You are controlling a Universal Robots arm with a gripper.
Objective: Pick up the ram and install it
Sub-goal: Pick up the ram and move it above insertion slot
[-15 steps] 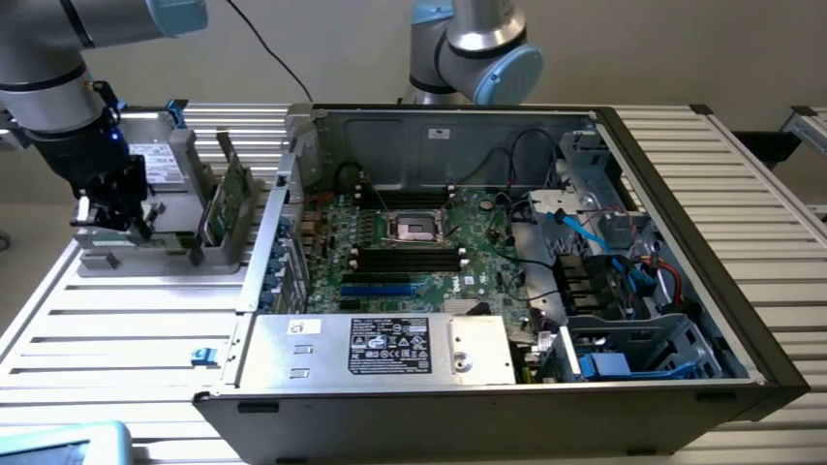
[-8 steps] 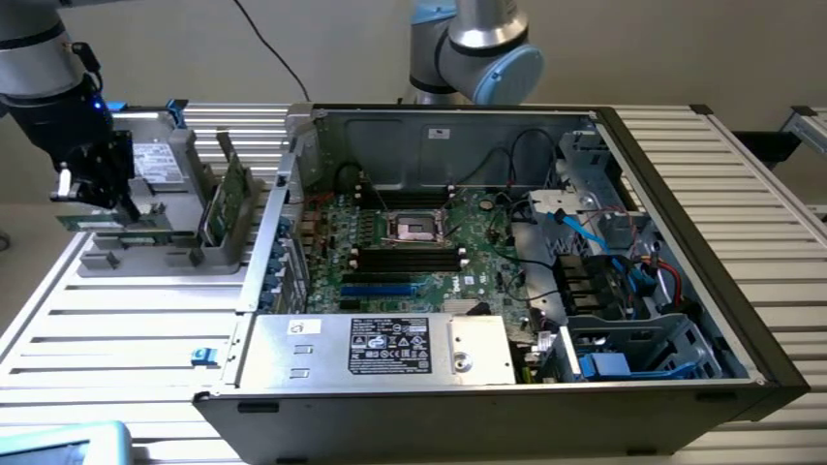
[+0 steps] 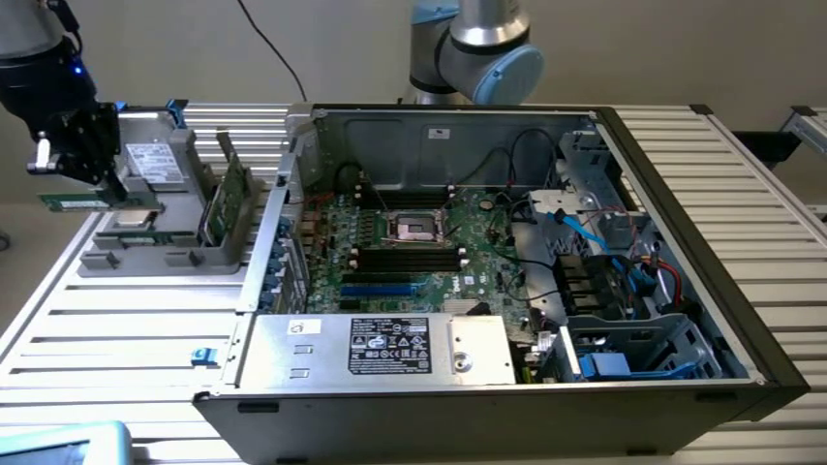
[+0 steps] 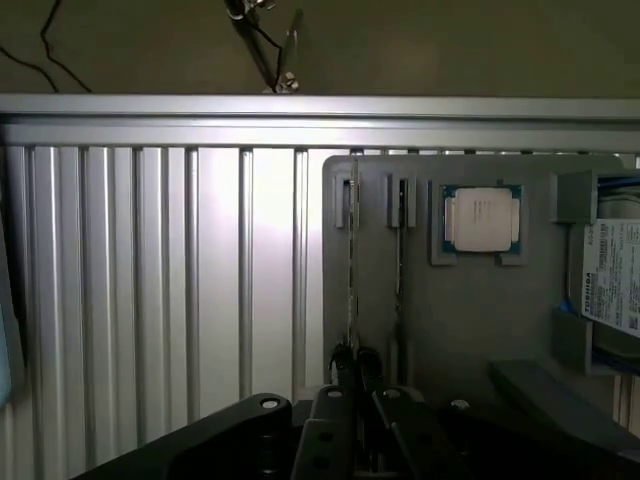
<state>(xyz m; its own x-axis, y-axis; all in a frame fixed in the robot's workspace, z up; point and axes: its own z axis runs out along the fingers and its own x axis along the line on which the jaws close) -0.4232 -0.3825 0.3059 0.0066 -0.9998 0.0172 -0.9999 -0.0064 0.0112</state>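
Note:
The ram (image 3: 58, 201) is a thin green stick hanging level under my gripper (image 3: 84, 187), which is shut on it at the exterior view's left, just above the near-left end of the grey parts holder (image 3: 142, 260). In the wrist view the ram (image 4: 352, 260) shows edge-on as a thin line running out from between my fingertips, where the gripper (image 4: 353, 362) pinches it over the holder (image 4: 470, 320). The open computer case (image 3: 672, 194) lies to the exterior view's right, with the black memory slots (image 3: 407, 260) on its green motherboard (image 3: 387, 281).
Another green stick (image 3: 236, 203) stands upright in the holder, seen edge-on in its slot (image 4: 400, 260). A square silver processor (image 3: 136, 216) (image 4: 481, 218) and a silver drive (image 3: 155, 160) (image 4: 612, 275) also sit in the holder. Inside the case are the power supply (image 3: 387, 347), cables and drive cage (image 3: 633, 349).

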